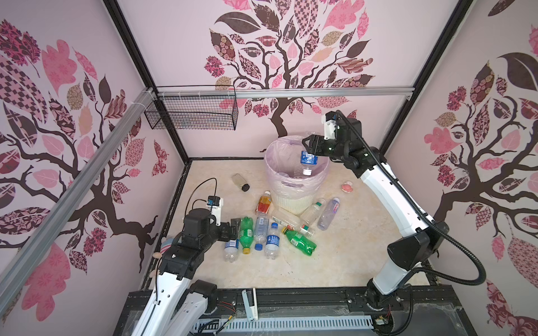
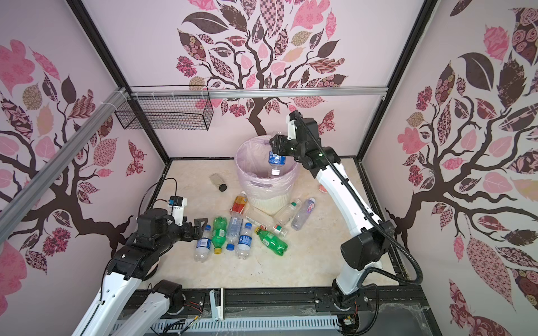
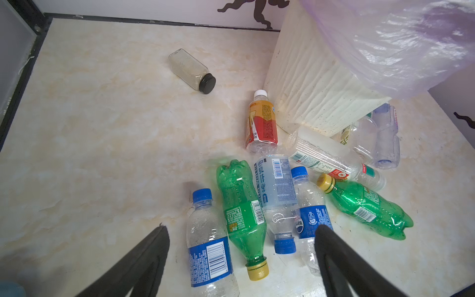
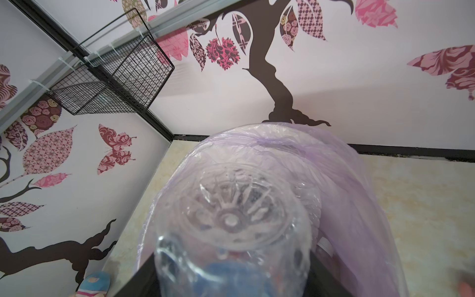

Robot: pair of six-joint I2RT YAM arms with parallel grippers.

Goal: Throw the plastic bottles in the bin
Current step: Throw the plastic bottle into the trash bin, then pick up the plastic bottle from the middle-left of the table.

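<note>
Your right gripper (image 1: 311,144) hangs over the mouth of the round white ribbed bin (image 1: 294,203) with its pale pink liner; the clear plastic bottle with the blue label (image 1: 308,158) points cap-down inside the rim, so it should drop straight in rather than glance off the edge. The jaws flank its base; whether they pinch it or stand loose, you cannot tell. Your left gripper (image 1: 235,228) hovers well above the table at 7 o'clock of the bin, jaws spread wide over the green plastic bottle with the yellow cap (image 3: 241,213), likely readying the next pick; the other plastic bottles (image 1: 262,229) lie heaped at 6 o'clock; the squat brownish jar with the black lid (image 1: 241,182), at 10 o'clock, is not yours to take.
</note>
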